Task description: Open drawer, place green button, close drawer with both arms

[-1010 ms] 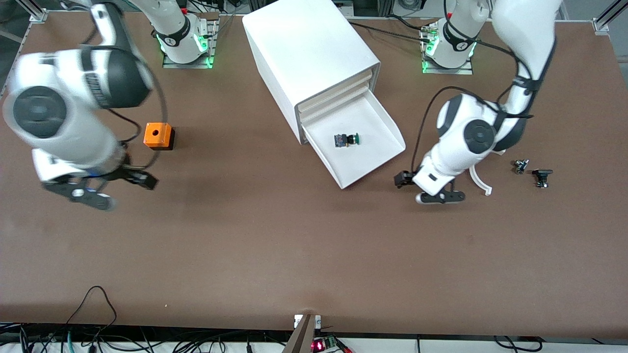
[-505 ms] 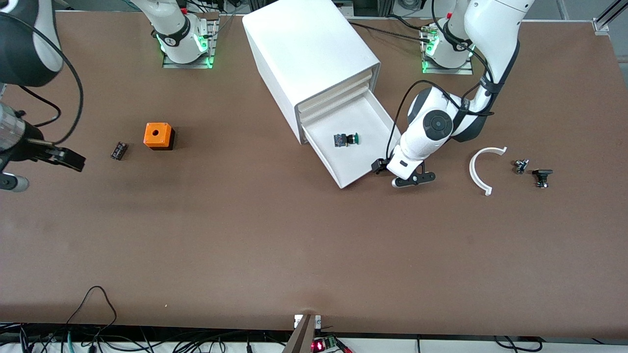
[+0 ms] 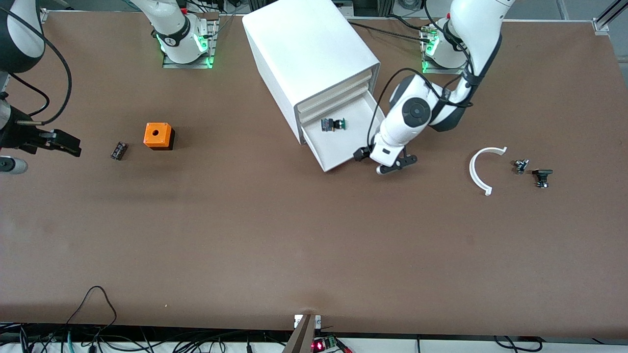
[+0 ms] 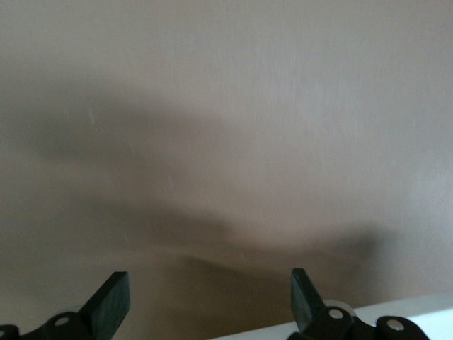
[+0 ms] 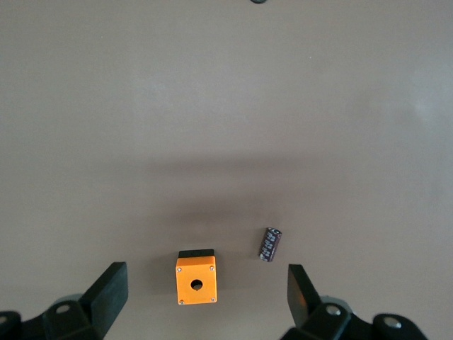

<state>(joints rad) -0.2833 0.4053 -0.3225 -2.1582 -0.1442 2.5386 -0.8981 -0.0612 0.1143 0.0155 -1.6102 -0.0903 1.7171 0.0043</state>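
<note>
The white cabinet (image 3: 304, 49) stands at the table's middle, near the robots' bases. Its lowest drawer (image 3: 338, 149) sticks out partway. Inside it lies the button (image 3: 333, 124), on its side, green cap and black body. My left gripper (image 3: 381, 162) is open, low at the drawer's front lip, at the corner toward the left arm's end. In the left wrist view that gripper (image 4: 207, 301) shows bare table between its fingers and a strip of the white lip (image 4: 382, 319) by one finger. My right gripper (image 3: 37, 153) hangs open and holds nothing at the right arm's end of the table.
An orange cube with a hole (image 3: 158, 135) and a small black part (image 3: 118, 150) lie toward the right arm's end; both show in the right wrist view (image 5: 195, 282) (image 5: 270, 244). A white curved piece (image 3: 483, 169) and two small dark parts (image 3: 521, 165) (image 3: 541, 176) lie toward the left arm's end.
The left gripper came up to the drawer's lip, and the drawer has slid partway into the cabinet with the button in it. The right arm swung out toward its end of the table.
</note>
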